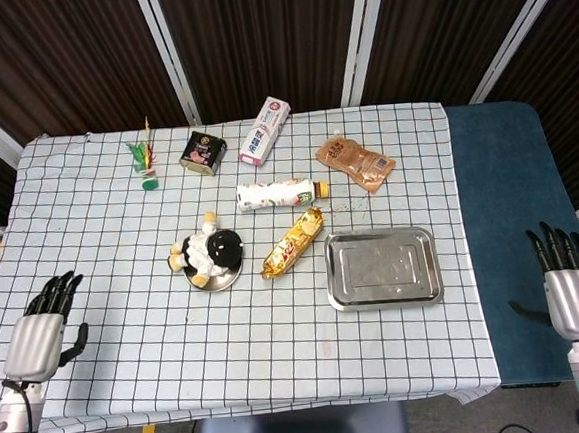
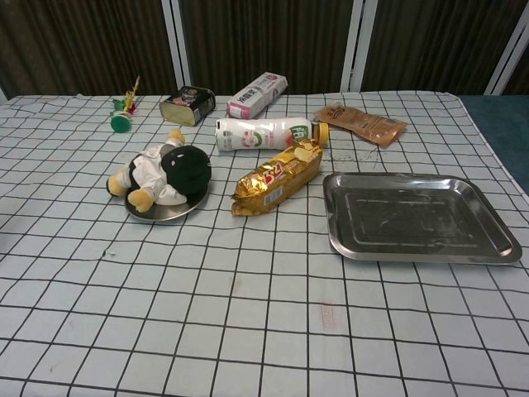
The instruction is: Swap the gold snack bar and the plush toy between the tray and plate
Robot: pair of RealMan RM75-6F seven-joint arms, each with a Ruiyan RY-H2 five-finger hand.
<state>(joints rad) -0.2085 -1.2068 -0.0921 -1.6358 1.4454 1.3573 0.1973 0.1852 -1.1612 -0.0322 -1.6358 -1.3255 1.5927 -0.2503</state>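
Fingers [image 1: 58, 290] apparently spread, far from bottle [image 1: 280, 193] beside gold snack bar [image 1: 293, 243].

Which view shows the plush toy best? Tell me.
The chest view: the plush toy shows large and side-on, lying on its plate. The head view shows it small from above, its details hard to make out.

plate [image 2: 157, 215] mostly hidden under plush toy [image 2: 165, 176], package labels unreadable
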